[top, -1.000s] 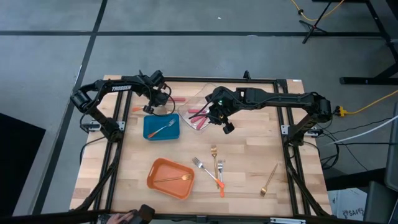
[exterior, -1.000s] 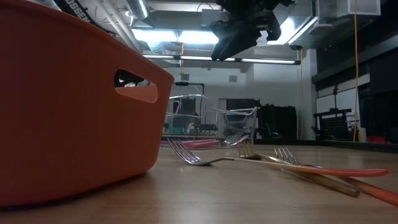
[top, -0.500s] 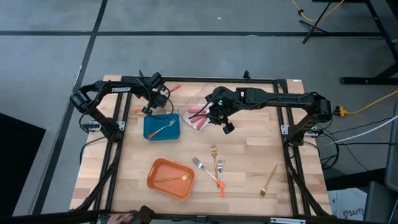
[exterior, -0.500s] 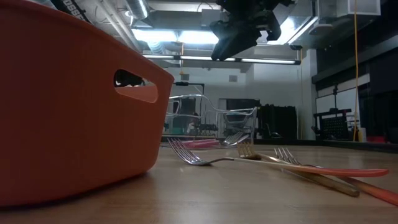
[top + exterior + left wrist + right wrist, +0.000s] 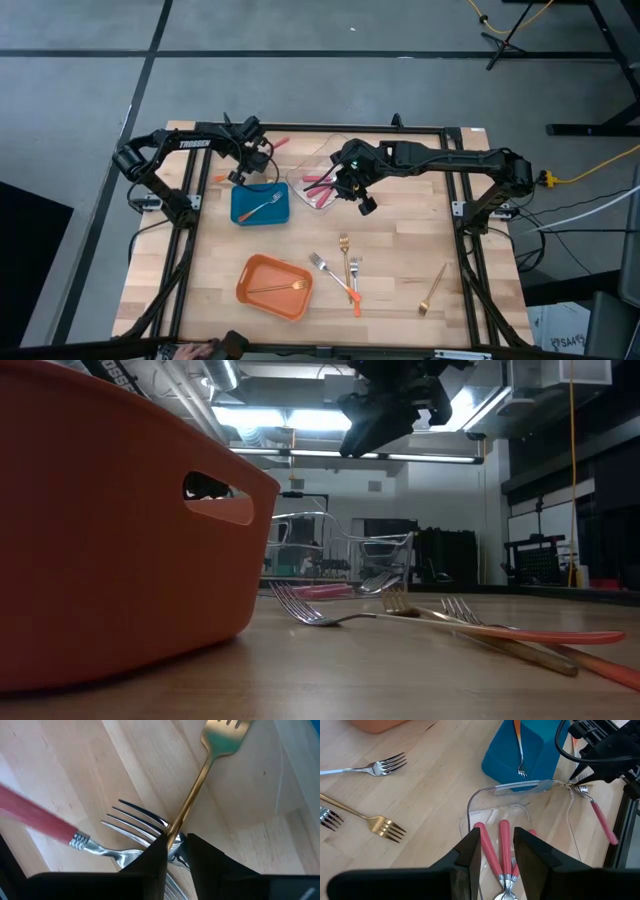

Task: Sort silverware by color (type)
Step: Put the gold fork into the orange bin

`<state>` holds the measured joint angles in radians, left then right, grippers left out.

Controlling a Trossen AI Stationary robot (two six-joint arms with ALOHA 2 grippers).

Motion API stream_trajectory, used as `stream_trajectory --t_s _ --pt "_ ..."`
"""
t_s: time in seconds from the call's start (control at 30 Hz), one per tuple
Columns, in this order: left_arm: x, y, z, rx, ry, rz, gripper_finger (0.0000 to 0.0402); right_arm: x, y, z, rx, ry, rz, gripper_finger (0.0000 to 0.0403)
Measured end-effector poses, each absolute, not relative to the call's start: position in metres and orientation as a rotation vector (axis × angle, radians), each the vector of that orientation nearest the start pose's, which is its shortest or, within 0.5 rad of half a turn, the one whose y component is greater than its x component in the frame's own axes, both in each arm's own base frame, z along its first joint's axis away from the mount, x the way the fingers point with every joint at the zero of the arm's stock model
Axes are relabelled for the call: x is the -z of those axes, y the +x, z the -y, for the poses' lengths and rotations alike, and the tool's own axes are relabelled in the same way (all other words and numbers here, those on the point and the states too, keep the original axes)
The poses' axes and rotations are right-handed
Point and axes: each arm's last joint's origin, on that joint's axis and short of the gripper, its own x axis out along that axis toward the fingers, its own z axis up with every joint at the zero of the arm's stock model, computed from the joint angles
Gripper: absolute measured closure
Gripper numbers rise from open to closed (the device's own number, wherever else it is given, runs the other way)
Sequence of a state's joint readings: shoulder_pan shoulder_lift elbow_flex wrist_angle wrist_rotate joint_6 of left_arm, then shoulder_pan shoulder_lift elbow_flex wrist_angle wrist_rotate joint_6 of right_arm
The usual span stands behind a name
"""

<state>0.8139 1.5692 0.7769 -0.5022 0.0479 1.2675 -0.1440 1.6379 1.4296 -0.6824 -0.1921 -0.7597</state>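
My left gripper (image 5: 252,158) hangs at the far left, between the blue container (image 5: 260,203) and the table's far edge. It is shut on a gold fork (image 5: 200,780) and a silver fork with a pink handle (image 5: 35,815). My right gripper (image 5: 497,850) is open and empty above the clear container (image 5: 520,800), in which pink-handled spoons (image 5: 492,847) lie. It shows high up in the low view (image 5: 385,410). The blue container holds an orange-handled fork (image 5: 520,750). My left gripper pinches the gold fork's thin handle (image 5: 176,831) between its two fingertips, and the fork's tines point away from the fingers. The pink-handled fork's tine end (image 5: 150,820) lies at the same fingertips. Its pink handle (image 5: 601,822) sticks out sideways toward the table's far edge.
An orange container (image 5: 274,286) with a gold fork (image 5: 285,288) stands at the near left. Loose forks lie near the middle (image 5: 345,268), and a gold one (image 5: 432,290) lies at the near right. An orange handle (image 5: 218,177) lies left of the blue container. The table's black frame runs along its edges.
My left gripper has gone a little toward the table's far edge with its forks. The pink handle has swung from beside the blue container's far corner toward the far frame. It has been still for the last half second.
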Motion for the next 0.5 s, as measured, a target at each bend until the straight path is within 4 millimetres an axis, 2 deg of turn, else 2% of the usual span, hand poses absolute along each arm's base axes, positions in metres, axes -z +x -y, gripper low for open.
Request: stream_trajectory --t_s 0.23,0.5 --pt "-0.142 0.1799 -0.1885 0.186 0.518 -1.357 0.0393 -0.3002 0.3474 0.0448 -0.372 -0.561 -0.81 0.0297" --pt "-0.1418 0.1798 -0.1884 0.185 0.516 -1.357 0.0401 -0.3002 0.3474 0.0449 -0.372 -0.561 -0.81 0.0297"
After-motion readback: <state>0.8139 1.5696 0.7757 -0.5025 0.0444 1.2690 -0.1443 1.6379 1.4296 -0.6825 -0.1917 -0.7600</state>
